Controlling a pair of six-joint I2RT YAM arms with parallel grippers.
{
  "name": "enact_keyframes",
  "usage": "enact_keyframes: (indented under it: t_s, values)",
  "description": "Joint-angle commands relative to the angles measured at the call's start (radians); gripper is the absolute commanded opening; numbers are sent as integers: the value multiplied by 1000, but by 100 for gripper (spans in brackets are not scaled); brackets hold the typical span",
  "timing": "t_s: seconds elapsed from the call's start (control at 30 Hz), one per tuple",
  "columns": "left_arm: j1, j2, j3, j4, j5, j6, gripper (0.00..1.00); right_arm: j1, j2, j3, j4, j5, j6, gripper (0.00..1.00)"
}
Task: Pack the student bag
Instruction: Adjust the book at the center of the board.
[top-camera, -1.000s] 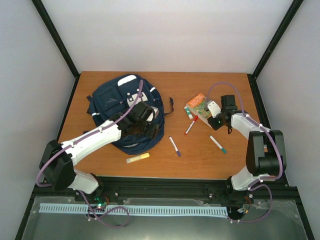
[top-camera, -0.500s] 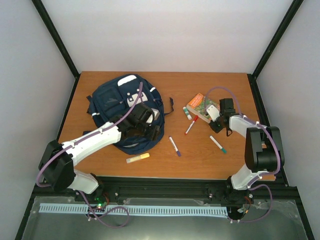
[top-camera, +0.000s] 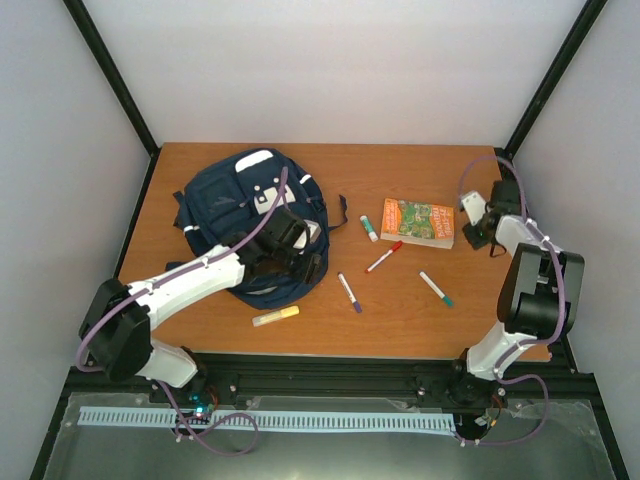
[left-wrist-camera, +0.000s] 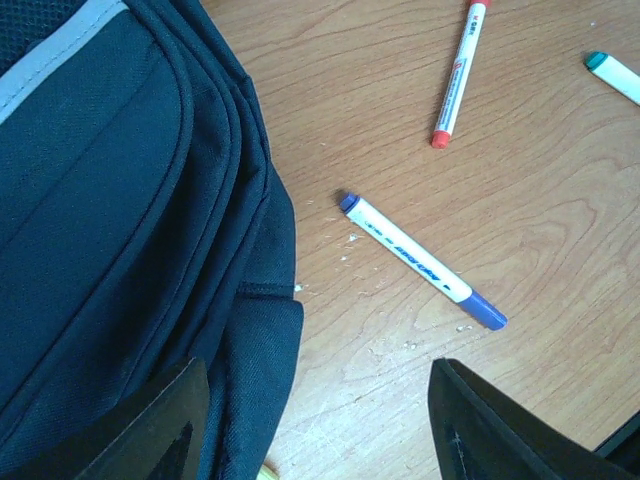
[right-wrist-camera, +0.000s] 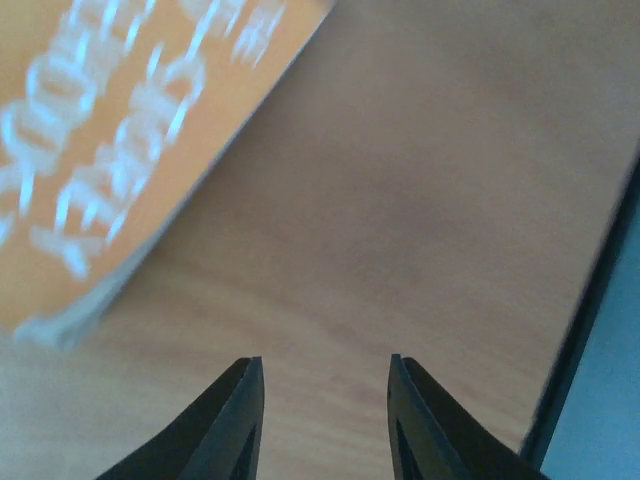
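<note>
**Overhead and wrist views.** A large navy blue soft fabric backpack lies flat on the left half of the brown wooden bench. The left end effector hangs over the backpack's right edge, fingers spread wide and clasping nothing. The right end effector is released, low over bare wood just right of an orange-and-green paperback book. A blue-capped white marker and a red-capped white marker lie between backpack and book.
</note>
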Motion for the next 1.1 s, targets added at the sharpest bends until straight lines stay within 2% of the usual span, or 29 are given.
enact_keyframes:
  t_s: [0.0,0.07,0.2,0.33,0.47,0.73,1.07]
  values:
    - [-10,17,6,42,21,-14,62,-10,-4,158,-118,-126,99,38]
    - [-9,15,5,46,21,-17,62,-10,6,213,-149,-183,175,42]
    - [-11,4,-5,44,26,-18,63,-10,124,397,-254,-280,342,53]
    - [-12,-4,-9,34,20,-19,63,-10,255,523,-302,-354,536,55]
    - [-13,-29,-18,31,19,-23,63,-10,348,593,-352,-375,625,56]
    - [-13,10,13,73,38,-37,63,14,444,599,-409,-334,609,54]
    - [-14,198,205,96,100,-30,64,76,544,623,-413,-273,459,39]
